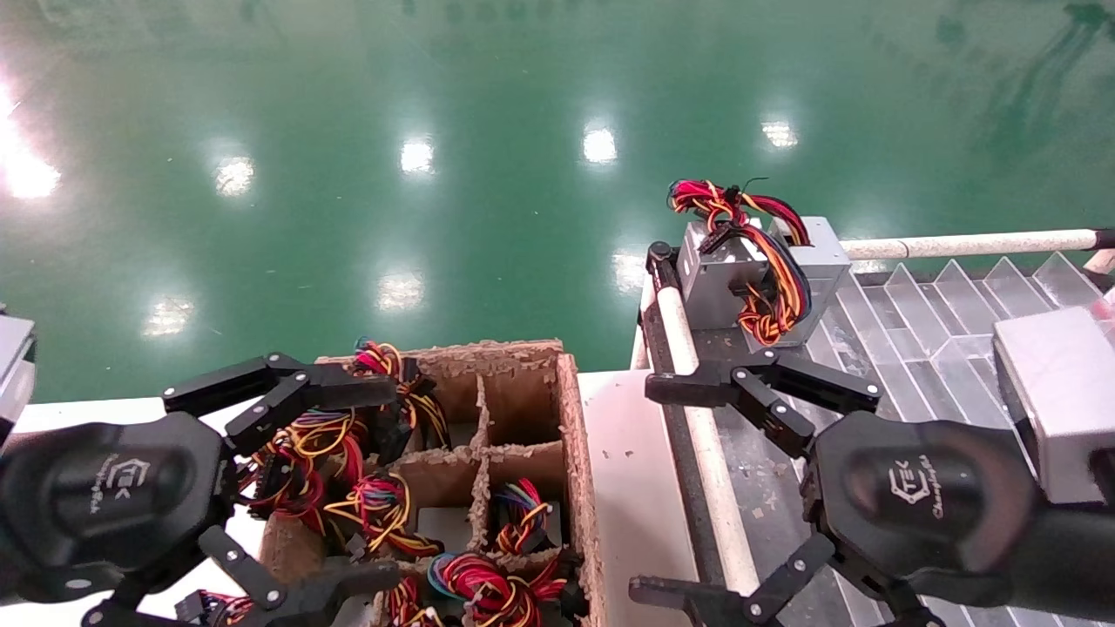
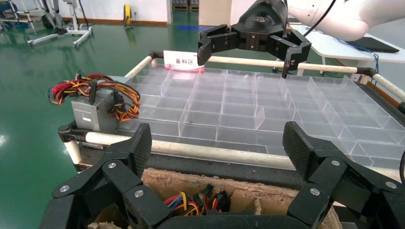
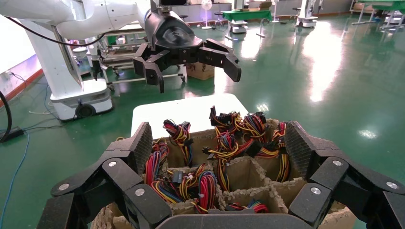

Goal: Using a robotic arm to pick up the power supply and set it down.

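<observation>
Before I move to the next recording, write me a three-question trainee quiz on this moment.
1. True or false: the small grey metal power supply with the tied red, yellow and orange cable bundle sits at a corner of the clear-divider tray.
2. Which best describes the right black linked-finger gripper? A. open, holding nothing B. shut on the power supply C. inside the box
3. Fill in: the left black linked-finger gripper hovers open over the brown ____ box of wire bundles.

Key: 1 true; 2 A; 3 cardboard.
</observation>
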### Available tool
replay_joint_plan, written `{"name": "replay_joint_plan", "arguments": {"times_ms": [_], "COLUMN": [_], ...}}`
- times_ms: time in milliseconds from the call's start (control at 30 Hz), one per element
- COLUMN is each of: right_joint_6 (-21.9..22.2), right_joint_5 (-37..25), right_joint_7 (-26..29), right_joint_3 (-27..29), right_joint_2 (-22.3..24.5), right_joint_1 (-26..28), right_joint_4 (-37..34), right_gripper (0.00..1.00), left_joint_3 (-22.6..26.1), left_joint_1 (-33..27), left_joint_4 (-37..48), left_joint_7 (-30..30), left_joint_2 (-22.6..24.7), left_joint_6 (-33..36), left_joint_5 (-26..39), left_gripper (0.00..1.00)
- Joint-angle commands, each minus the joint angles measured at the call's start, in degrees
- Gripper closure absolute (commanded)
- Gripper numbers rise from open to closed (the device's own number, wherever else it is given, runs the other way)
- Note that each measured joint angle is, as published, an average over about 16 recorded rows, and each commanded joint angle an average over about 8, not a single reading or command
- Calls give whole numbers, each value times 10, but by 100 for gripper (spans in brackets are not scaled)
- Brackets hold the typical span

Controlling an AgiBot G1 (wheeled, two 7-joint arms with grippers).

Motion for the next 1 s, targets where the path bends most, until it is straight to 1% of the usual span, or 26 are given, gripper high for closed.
{"name": "replay_joint_plan", "arguments": {"times_ms": [33, 567, 600, 833, 867, 1000], "right_joint_6": [0, 0, 0, 0, 0, 0], "right_joint_5": [0, 0, 0, 0, 0, 0], "right_joint_7": [0, 0, 0, 0, 0, 0], "right_joint_3": [0, 0, 0, 0, 0, 0], "right_joint_2": [0, 0, 0, 0, 0, 0], "right_joint_1": [0, 0, 0, 0, 0, 0], "right_joint_4": [0, 0, 0, 0, 0, 0], "right_gripper": [0, 0, 0, 0, 0, 0], "left_joint_3": [0, 0, 0, 0, 0, 0], "left_joint_1": [0, 0, 0, 0, 0, 0], "left_joint_4": [0, 0, 0, 0, 0, 0], "left_joint_7": [0, 0, 0, 0, 0, 0], "left_joint_2": [0, 0, 0, 0, 0, 0], "left_joint_6": [0, 0, 0, 0, 0, 0], "left_joint_5": [0, 0, 0, 0, 0, 0], "left_gripper": [0, 0, 2, 89, 100, 100]}}
